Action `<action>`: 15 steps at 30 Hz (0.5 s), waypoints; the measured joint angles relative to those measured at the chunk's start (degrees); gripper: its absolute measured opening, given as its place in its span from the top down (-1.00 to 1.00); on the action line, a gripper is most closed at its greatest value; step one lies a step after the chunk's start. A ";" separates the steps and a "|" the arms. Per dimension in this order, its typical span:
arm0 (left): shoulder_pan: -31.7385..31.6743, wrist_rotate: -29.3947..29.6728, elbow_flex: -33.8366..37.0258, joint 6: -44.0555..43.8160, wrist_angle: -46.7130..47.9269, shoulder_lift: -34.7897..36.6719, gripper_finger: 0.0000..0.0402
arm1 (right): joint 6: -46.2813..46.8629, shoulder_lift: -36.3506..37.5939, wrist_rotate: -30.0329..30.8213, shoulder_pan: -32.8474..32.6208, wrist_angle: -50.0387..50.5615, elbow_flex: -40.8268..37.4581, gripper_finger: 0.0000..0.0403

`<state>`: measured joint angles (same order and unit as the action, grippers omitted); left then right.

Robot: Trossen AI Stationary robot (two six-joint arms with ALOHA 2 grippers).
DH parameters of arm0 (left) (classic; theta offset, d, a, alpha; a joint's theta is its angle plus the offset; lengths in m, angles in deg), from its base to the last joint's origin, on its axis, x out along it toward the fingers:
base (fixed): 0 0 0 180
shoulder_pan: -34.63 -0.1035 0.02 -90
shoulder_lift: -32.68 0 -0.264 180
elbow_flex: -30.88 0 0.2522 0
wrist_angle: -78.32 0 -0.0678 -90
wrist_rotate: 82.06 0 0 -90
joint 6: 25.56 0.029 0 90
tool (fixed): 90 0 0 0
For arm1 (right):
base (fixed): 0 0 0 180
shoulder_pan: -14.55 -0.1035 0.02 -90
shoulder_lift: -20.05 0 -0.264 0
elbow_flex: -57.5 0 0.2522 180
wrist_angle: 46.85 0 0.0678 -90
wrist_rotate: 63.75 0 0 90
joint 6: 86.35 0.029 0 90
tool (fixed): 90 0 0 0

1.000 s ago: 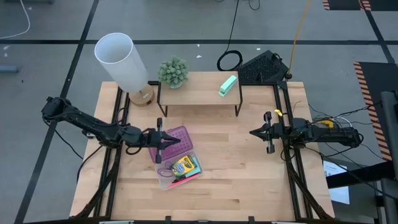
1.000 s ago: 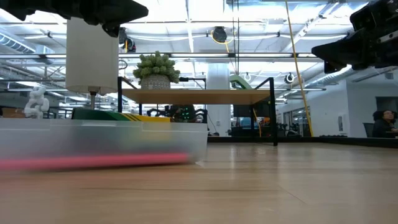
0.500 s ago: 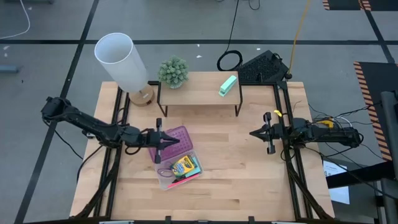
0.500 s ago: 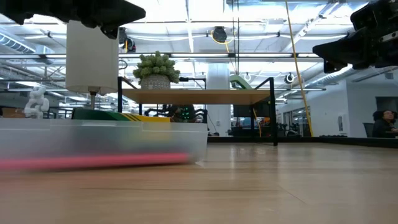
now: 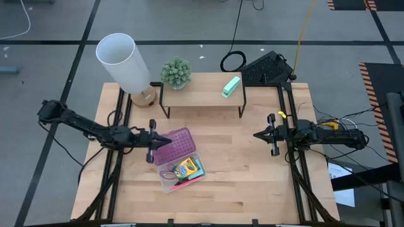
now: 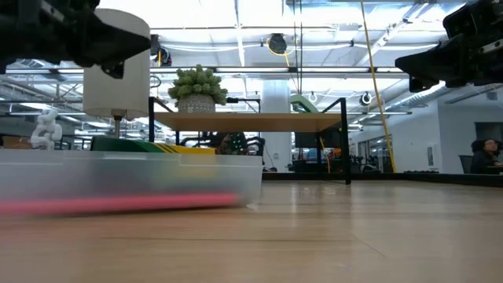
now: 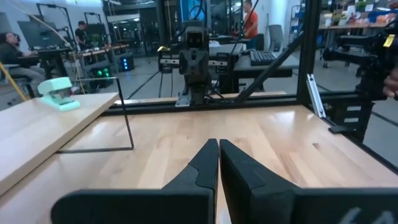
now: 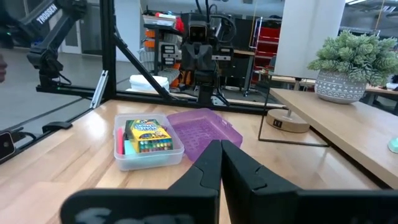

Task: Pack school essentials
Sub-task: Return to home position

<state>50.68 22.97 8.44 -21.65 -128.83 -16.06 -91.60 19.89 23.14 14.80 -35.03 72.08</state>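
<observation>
A clear case (image 5: 182,171) lies on the table left of centre, its purple lid (image 5: 177,146) open flat beside it. Inside sit a yellow-green crayon box (image 5: 187,168), a pink pencil (image 5: 184,181) and a purple loop (image 5: 165,173); the right wrist view shows the case (image 8: 149,155) and the crayon box (image 8: 148,135) as well. My left gripper (image 5: 166,141) is shut and hovers over the lid's left edge, empty; the left wrist view shows its closed fingertips (image 7: 219,149). My right gripper (image 5: 256,134) waits shut at the right, tips together (image 8: 221,149).
A raised wooden shelf (image 5: 202,94) at the far side carries a potted plant (image 5: 175,72) and a mint-green block (image 5: 231,86). A lamp with a white shade (image 5: 123,60) stands at the far left. Bare tabletop (image 5: 233,164) lies between the case and my right arm.
My left gripper has drawn back toward the table's left edge, off the middle of the purple lid, staying shut. The case and its contents have kept their place.
</observation>
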 joint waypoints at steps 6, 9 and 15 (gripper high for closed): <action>-0.03 -0.31 3.88 1.20 0.01 5.07 0.91 | -0.03 0.00 0.02 0.00 -0.03 0.00 1.00; -1.13 -2.16 5.20 3.83 -0.08 7.92 0.91 | 0.02 0.00 0.02 0.00 -0.03 0.00 1.00; -4.14 -5.99 8.12 3.12 1.08 13.97 0.98 | 0.04 0.00 0.02 0.00 -0.09 0.02 1.00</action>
<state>46.54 16.98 16.56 -18.53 -127.75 -2.08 -91.56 19.89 23.16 14.80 -35.11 72.10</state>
